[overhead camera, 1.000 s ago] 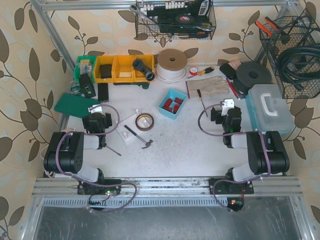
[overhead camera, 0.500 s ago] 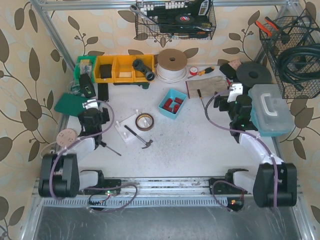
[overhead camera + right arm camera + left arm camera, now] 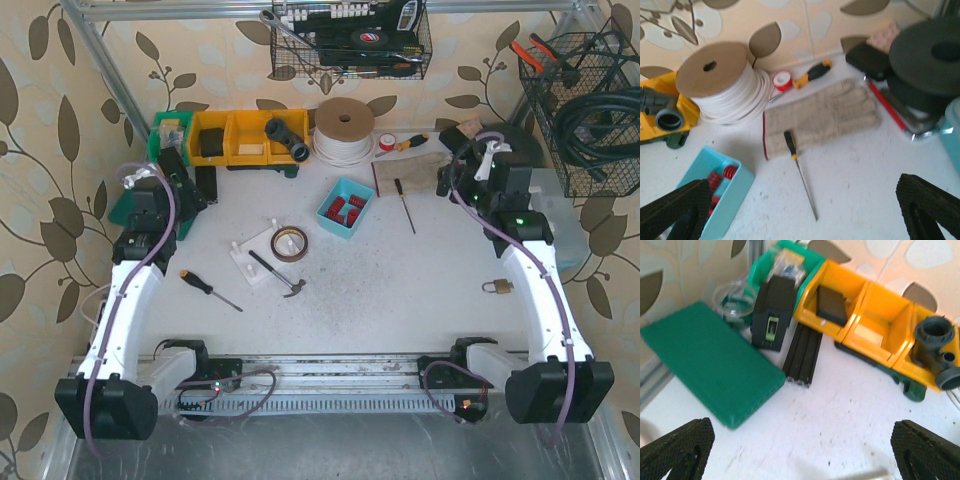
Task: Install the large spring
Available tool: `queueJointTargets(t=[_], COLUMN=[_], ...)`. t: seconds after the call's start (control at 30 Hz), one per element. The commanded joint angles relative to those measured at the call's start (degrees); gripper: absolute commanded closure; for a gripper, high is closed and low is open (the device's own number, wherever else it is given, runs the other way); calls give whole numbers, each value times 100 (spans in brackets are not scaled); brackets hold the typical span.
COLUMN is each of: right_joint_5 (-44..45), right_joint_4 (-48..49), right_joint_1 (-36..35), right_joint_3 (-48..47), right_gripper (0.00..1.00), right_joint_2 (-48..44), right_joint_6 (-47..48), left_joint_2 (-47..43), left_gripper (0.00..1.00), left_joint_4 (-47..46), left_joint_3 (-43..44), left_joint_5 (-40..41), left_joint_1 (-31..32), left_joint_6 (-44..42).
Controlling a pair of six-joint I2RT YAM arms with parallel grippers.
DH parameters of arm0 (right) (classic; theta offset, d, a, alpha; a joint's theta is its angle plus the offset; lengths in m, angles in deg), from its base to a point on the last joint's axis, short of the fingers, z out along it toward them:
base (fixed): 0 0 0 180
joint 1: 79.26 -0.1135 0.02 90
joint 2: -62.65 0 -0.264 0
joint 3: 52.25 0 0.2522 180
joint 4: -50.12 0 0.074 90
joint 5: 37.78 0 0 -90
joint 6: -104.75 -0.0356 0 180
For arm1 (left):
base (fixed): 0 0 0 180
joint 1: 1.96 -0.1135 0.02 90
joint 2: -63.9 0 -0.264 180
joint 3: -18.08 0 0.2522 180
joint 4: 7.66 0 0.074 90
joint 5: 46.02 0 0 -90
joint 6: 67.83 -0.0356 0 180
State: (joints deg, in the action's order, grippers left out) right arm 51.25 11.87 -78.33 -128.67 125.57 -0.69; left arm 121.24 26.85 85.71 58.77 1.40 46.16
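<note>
Our left arm (image 3: pixel 128 295) and right arm (image 3: pixel 540 290) are white with black joints, purple cables, and bumpy black fingers (image 3: pixel 677 447).

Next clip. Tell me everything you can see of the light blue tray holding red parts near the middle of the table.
The small light blue rectangular tray looks like plastic, open-topped with thin upright walls. It sits flat on the white table, turned diagonally, nearer the arms than the spool of white cord. Inside lie several red coil springs, bunched together. Nothing grips it or leans on it.
</note>
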Motion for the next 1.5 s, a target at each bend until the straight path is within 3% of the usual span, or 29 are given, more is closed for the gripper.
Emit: queueJointTargets(t=[0.0,0.27,0.43,0.6,0.83,1.0,1.13,1.33,1.47], right_joint_5=[-697,-1004,164,863,1292,1933,2231,1916,1977], right_joint_4=[-664,-870,-523,-276,629,826,952,1964,2010], right_joint_1=[126,-11,-1192,-2107,-3034,-3233,-3257,-3277,-3279], right_joint_3=[241,499,902,1090,1554,1640,1749,2564,2635], right_gripper=[0,5,5,4,5,4,3,4,4], right_joint_2=[-150,75,-56,79,62,155,166,-261,-408], right_joint_6=[-683,-1032,-777,-577,72,-171,-525,-131,-105], left_joint_2=[-195,-826,-795,-858,245,1178,1801,2281,2595], left_gripper=[2,2,6,22,42,55,56,61,63], left_joint_4=[1704,1662,1989,1598,1715,1575,1249,883,721], left_joint_3=[380,28,-121,-505,-113,119,177,288,348], left_joint_5=[-119,-1488,-1800,-1684,-1201,-913,-1017,-1052,-1183], left_joint_1=[-2,1,6,270,1393,2023,2187,2308,2339], left_joint_6=[747,751,1284,1138,190,-25,-252,-492,-656])
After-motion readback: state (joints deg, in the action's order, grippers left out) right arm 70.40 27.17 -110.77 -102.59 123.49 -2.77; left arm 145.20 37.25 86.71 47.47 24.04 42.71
